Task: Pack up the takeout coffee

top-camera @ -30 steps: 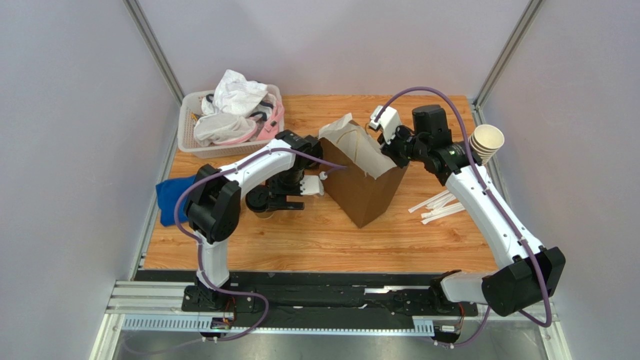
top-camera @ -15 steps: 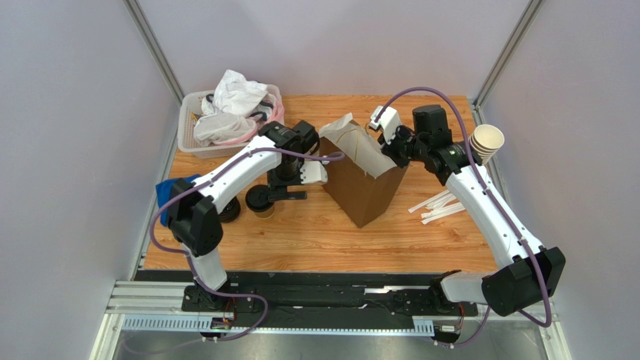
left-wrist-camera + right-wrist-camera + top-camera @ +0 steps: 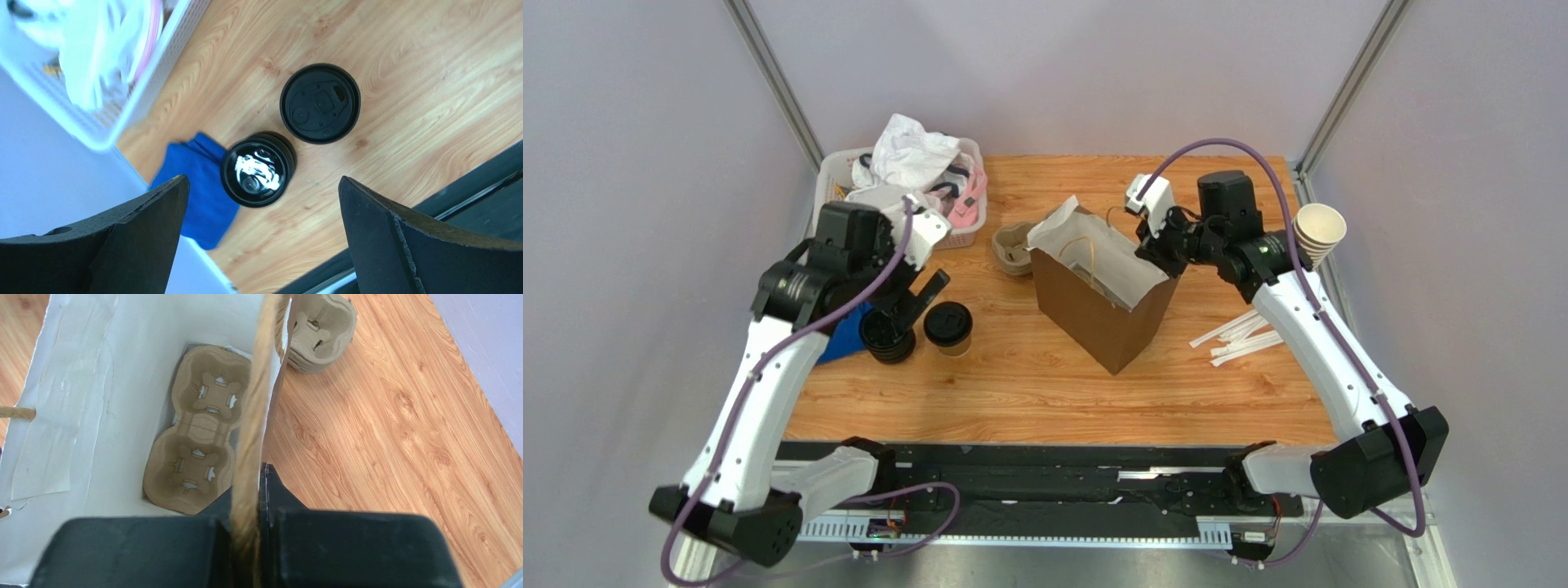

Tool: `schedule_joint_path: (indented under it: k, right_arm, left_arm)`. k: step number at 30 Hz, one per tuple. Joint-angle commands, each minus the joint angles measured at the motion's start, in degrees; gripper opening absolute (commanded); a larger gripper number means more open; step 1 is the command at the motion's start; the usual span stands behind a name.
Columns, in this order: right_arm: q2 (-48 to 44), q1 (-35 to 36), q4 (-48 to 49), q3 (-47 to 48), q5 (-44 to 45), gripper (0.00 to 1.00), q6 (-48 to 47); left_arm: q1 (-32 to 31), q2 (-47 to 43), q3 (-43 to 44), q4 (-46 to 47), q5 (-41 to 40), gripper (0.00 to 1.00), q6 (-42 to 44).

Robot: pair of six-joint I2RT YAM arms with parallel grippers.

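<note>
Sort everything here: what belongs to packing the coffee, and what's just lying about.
Job: takeout coffee, paper bag, cup carrier inside it, right claw shut on the bag handle, open left claw.
Lying about: black lid stack, blue cloth, white basket, cream cups, spare carriers, white sticks.

We see the takeout coffee (image 3: 949, 328): black lid, pale tan cup. Lid stack (image 3: 889, 338) by the table's left edge: glossy black. Cloth (image 3: 205, 202): solid blue. Table (image 3: 1038, 380): orange-brown wood grain. Bag (image 3: 1112, 321): brown outside, white lining. Its twine handle (image 3: 258, 416): tan. Carrier (image 3: 196, 456) inside: kraft beige. Basket (image 3: 826, 184) at the far-left corner: white mesh. Straws (image 3: 1241, 337): white.
</note>
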Motion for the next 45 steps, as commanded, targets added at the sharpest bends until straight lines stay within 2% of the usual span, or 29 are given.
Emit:
schedule_joint_path:
  k: [1, 3, 5, 9, 15, 23, 32, 45]
  right_arm:
    - [-2.08, 1.22, -0.56, 3.05, -3.26, 0.00, 1.26]
    - [-1.99, 1.66, -0.73, 3.23, -2.82, 0.00, 1.78]
    - [-1.99, 2.09, -0.91, 3.23, -2.56, 0.00, 1.96]
    - [-1.38, 2.89, -1.00, 3.32, -1.77, 0.00, 2.32]
    - [0.12, 3.68, -1.53, 4.46, -0.45, 0.00, 2.58]
    - [1.09, 4.12, -1.79, 5.42, 0.96, 0.00, 2.49]
    - [1.44, 4.29, -2.93, 5.78, 1.93, 0.00, 1.44]
    - [1.53, 4.29, -3.11, 5.86, 2.45, 0.00, 1.96]
  left_arm:
    - [3.77, -5.53, -8.76, 11.62, 7.37, 0.99, -14.62]
    - [3.77, -2.56, -5.62, 8.73, 6.84, 0.99, -20.56]
    - [3.77, 4.12, -2.45, 2.23, 5.78, 0.99, -24.28]
    - [3.86, 4.49, -3.92, 6.95, 6.83, 0.97, -29.65]
    - [3.77, 7.65, -7.96, 8.10, 5.61, 0.92, -35.54]
    - [3.07, 12.04, -12.01, 11.44, 1.56, 0.83, -37.48]
    - [2.28, 16.44, -12.89, 15.13, 1.65, 0.86, -40.12]
    - [1.40, 16.27, -15.70, 15.31, -1.86, 0.84, -42.14]
